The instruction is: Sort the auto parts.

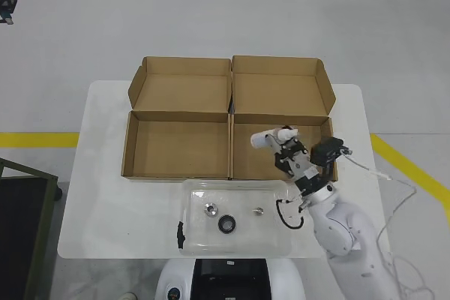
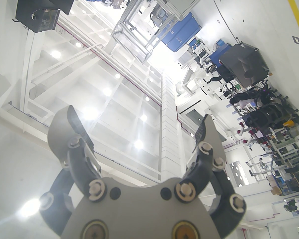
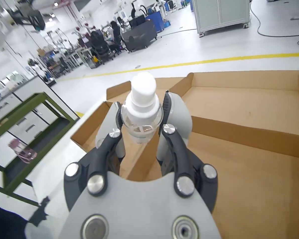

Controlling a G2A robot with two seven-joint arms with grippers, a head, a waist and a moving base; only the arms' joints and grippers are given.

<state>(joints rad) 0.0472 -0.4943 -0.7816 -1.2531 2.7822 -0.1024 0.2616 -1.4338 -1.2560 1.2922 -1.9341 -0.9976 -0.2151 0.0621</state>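
Observation:
My right gripper [image 3: 141, 118] is shut on a white part with a clear collar [image 3: 142, 100] and holds it above the right cardboard box [image 3: 251, 165]. From above, that part [image 1: 268, 137] hangs over the right box [image 1: 247, 161] near the wall between the two boxes, with the right gripper [image 1: 286, 148] around it. The clear plastic tray [image 1: 191, 232] at the table's front holds a metal ring [image 1: 209, 209], a black ring [image 1: 226, 223] and a small metal piece [image 1: 259, 211]. My left gripper [image 2: 137, 128] is open, empty, and points up at the ceiling.
The left cardboard box [image 1: 176, 148] lies open beside the right one, both with flaps folded back. A green metal rack [image 1: 15, 217] stands off the table's left side. Yellow floor tape [image 1: 30, 139] runs past both sides.

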